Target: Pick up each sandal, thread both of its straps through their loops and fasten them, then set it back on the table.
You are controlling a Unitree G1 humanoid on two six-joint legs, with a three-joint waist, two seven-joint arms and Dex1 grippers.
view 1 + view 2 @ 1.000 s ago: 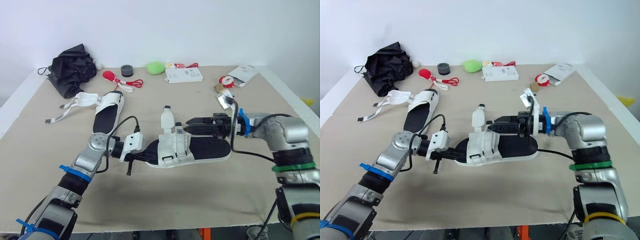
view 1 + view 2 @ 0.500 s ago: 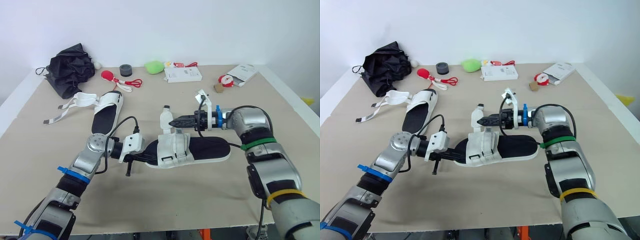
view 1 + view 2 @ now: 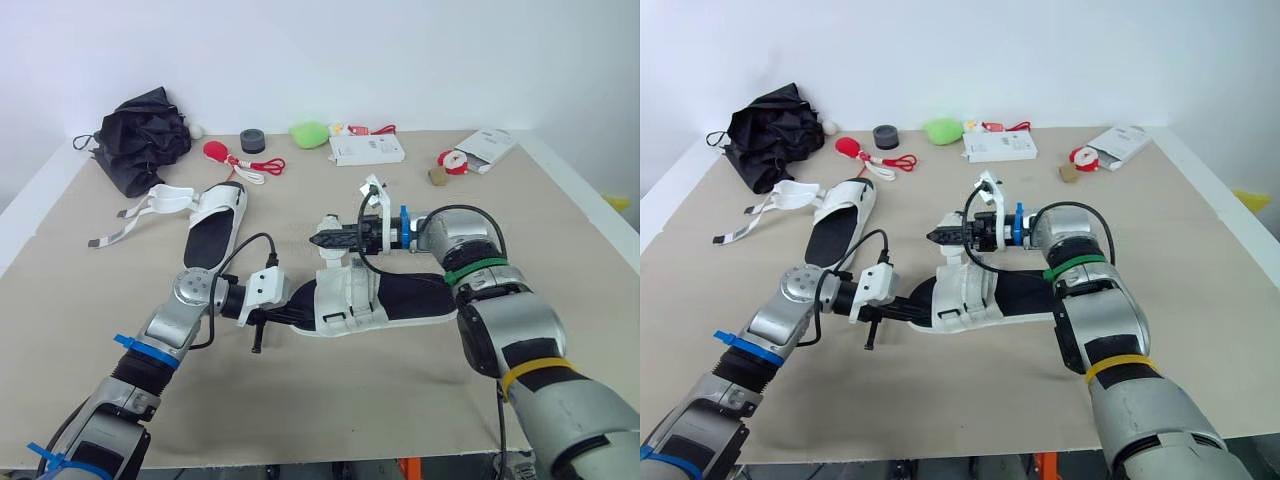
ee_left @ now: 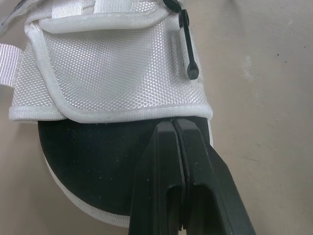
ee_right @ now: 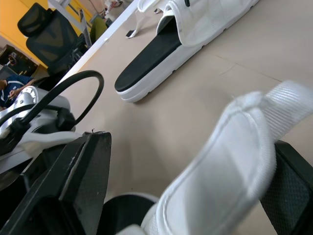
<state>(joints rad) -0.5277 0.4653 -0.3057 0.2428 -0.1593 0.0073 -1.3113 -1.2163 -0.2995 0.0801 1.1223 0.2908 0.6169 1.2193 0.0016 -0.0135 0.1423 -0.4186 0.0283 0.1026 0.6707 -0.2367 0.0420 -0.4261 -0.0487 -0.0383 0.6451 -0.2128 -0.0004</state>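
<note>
Left claw (image 4: pixel 174 125) pinched shut, tips pressing the toe of the near sandal (image 3: pixel 410 298) at mid desk (image 3: pixel 400 400).
Right claw (image 3: pixel 322 240) spread wide either side of the upright white strap (image 5: pixel 230 147), not yet closed on it. Black footbed, white mesh upper, thin webbing: likely light, sole springy, straps floppy and apt to slip. Best pinched flat near the strap's free tip, toe kept pinned. Second sandal (image 3: pixel 215 225) well apart toward the left, straps splayed loose.
</note>
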